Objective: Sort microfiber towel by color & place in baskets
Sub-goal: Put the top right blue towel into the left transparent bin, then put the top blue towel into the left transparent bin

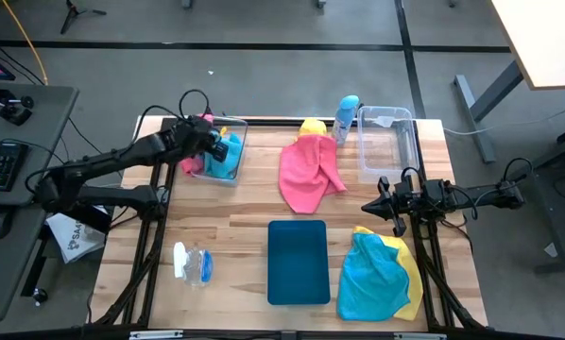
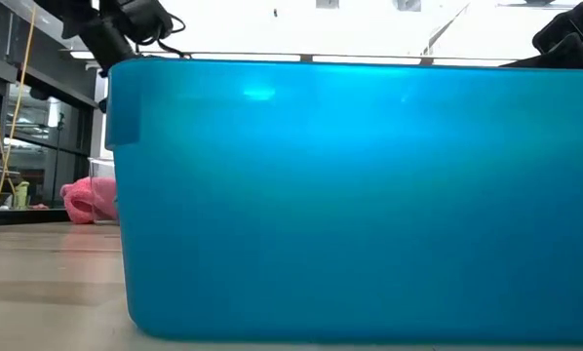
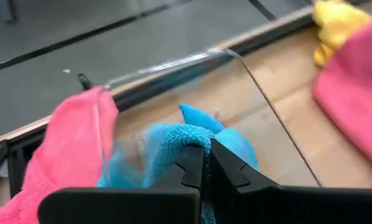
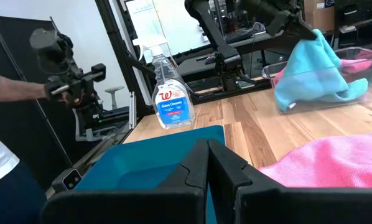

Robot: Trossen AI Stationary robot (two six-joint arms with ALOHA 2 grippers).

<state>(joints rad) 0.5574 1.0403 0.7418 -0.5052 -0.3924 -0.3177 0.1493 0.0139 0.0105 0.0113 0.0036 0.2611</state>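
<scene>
1. The dark-teal tray (image 2: 360,195) fills the low view, hiding most of the table.
2. A blue towel (image 1: 228,156) lies partly inside the left clear bin (image 1: 233,176).
3. The left gripper (image 3: 206,163) is clamped on it, fingertips buried.
4. The right gripper (image 1: 377,206) hovers with fingers together, holding nothing.

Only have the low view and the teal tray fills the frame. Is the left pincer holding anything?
Observer: Yes. The left pincer is shut on a blue towel, over the far-left clear bin.
Operator: Anything else at that bin?
Observer: A pink towel is draped over its wall.
Operator: Right pincer?
Observer: The right pincer is shut with nothing in it, near the other clear bin.
</scene>
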